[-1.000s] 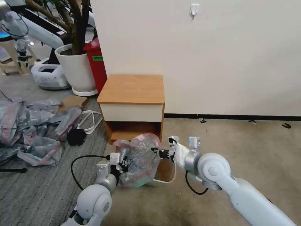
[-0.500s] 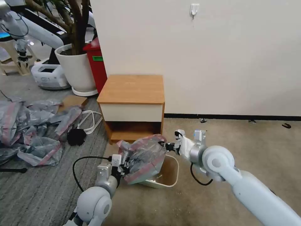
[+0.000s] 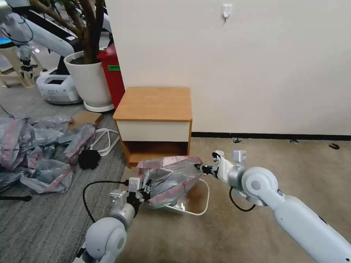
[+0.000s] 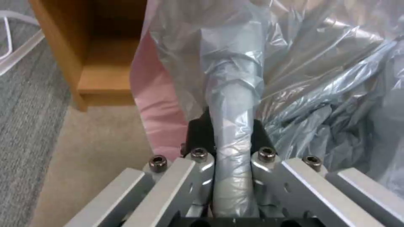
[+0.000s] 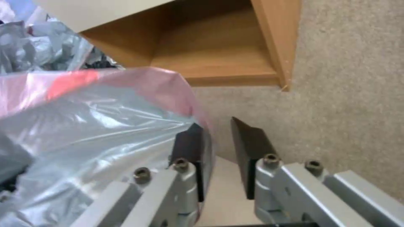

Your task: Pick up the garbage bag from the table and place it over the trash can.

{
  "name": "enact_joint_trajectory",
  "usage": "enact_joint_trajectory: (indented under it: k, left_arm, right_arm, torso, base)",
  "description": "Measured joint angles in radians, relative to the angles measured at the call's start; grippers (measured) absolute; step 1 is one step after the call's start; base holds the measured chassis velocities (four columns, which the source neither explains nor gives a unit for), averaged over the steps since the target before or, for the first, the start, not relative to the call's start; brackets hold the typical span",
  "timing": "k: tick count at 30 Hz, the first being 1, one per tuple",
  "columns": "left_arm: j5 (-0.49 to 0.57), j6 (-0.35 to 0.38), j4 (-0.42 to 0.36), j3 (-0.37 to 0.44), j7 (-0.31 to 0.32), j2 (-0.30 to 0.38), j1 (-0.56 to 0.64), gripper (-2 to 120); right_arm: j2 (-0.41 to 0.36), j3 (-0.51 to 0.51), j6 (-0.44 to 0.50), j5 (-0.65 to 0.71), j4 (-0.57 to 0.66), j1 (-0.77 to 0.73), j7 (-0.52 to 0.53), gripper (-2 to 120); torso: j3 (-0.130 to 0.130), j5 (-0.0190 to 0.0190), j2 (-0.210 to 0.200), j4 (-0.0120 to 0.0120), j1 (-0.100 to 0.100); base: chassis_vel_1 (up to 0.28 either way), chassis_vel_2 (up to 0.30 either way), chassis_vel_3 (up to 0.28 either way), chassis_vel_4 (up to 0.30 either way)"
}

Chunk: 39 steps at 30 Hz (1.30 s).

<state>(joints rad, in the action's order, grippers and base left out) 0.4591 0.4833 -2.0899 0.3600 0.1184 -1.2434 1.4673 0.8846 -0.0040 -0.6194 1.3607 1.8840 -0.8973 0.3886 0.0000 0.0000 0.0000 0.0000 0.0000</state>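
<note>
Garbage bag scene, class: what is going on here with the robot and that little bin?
The robot has the grey, pink-rimmed garbage bag spread between both arms, just above the cream trash can, which stands on the floor in front of the wooden nightstand. The left gripper is clamped on a bunched fold. The right gripper is at the opposite edge, fingers apart, with the film draped against one finger.

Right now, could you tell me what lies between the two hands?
In the head view, the garbage bag stretches between the left hand and right hand, above the trash can.
</note>
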Motion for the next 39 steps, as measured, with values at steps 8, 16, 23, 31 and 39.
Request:
enact_joint_trajectory:
  k: [8, 16, 23, 31, 39]
  left_arm:
    - [0.006, -0.020, -0.003, 0.010, -0.030, -0.001, 0.008, 5]
    - [0.006, -0.021, -0.006, 0.007, -0.031, -0.002, 0.005, 5]
    - [0.006, -0.035, -0.006, 0.008, -0.037, 0.003, 0.003, 5]
    - [0.000, -0.061, -0.003, 0.008, -0.050, 0.004, 0.005, 5]
    - [-0.001, -0.077, 0.003, 0.010, -0.062, 0.004, 0.000, 5]
  right_arm:
    - [-0.003, 0.012, -0.005, -0.010, -0.006, -0.015, -0.011, 24]
    - [-0.008, -0.001, -0.007, -0.021, 0.009, -0.012, -0.032, 12]
    - [-0.027, -0.008, 0.013, -0.049, 0.011, -0.013, -0.054, 0]
    - [-0.050, -0.006, 0.039, -0.065, 0.015, -0.017, -0.077, 0]
    - [-0.081, -0.001, 0.056, -0.103, 0.018, -0.027, -0.099, 0]
  torso:
    - [0.000, 0.0000, 0.000, 0.0000, 0.000]
    - [0.000, 0.0000, 0.000, 0.0000, 0.000]
    - [0.000, 0.0000, 0.000, 0.0000, 0.000]
    - [0.000, 0.0000, 0.000, 0.0000, 0.000]
    - [0.000, 0.0001, 0.000, 0.0000, 0.000]
  base:
    - [0.000, 0.000, 0.000, 0.000]
    - [0.000, 0.000, 0.000, 0.000]
    - [0.000, 0.000, 0.000, 0.000]
    - [0.000, 0.000, 0.000, 0.000]
    - [0.000, 0.000, 0.000, 0.000]
